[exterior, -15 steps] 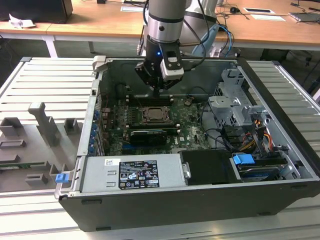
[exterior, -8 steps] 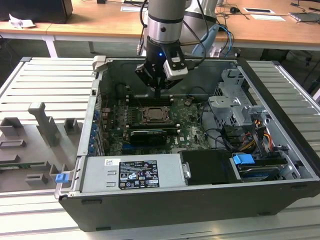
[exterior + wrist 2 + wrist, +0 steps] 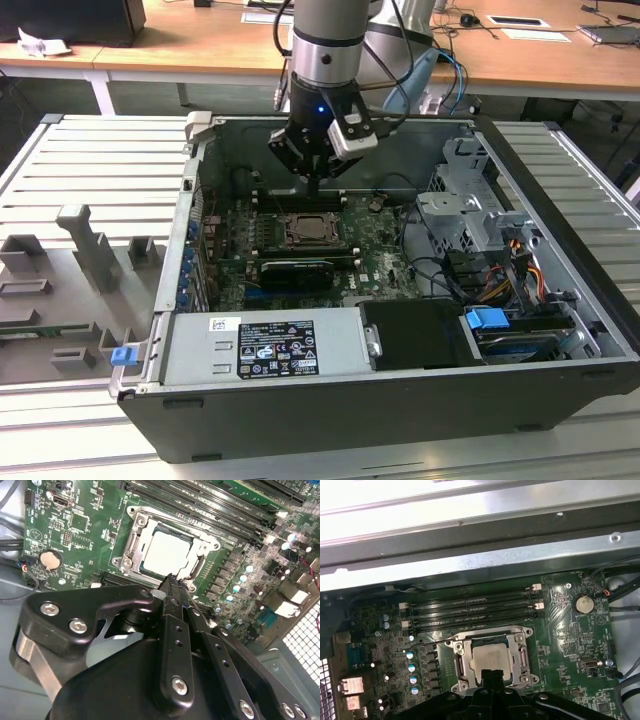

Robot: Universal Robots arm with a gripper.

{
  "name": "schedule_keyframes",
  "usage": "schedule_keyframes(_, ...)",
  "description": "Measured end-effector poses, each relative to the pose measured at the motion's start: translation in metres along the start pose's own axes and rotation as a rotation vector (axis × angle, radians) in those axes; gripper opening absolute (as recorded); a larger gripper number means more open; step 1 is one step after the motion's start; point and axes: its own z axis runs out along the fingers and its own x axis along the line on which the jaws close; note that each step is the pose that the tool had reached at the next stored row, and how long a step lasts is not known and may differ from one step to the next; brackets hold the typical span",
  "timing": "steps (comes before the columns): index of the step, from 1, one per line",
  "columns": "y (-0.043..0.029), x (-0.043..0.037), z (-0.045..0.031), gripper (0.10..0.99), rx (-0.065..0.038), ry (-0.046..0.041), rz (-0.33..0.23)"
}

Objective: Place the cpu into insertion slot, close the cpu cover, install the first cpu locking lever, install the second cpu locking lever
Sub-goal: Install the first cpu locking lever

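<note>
The cpu [image 3: 167,554] [image 3: 492,662] is a pale silvery square lying flat in the socket on the green motherboard. The cpu cover [image 3: 136,536] [image 3: 491,632], a silvery metal frame, lies down around it with the chip showing through its opening. My gripper [image 3: 175,580] [image 3: 491,673] is shut with its two black fingers pressed together and nothing between them; its tips hang just over one edge of the socket. In the exterior view the gripper [image 3: 315,182] hovers above the far side of the socket [image 3: 310,232]. I cannot tell how the locking levers stand.
The motherboard lies inside an open black computer case [image 3: 560,400]. Memory slots [image 3: 470,612] run beside the socket. A grey power supply box [image 3: 265,345] fills the near side, a drive cage with cables [image 3: 470,215] stands at the exterior view's right. A grey fixture tray [image 3: 70,290] lies outside the case.
</note>
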Motion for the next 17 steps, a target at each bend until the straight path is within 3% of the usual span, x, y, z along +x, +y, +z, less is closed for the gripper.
schedule_keyframes(11, -0.0026, 0.0186, 0.0003, 0.106, 0.000, -0.0011, -0.008)
schedule_keyframes(17, -0.0027, 0.0186, 0.0009, 0.106, 0.002, -0.0018, -0.111)
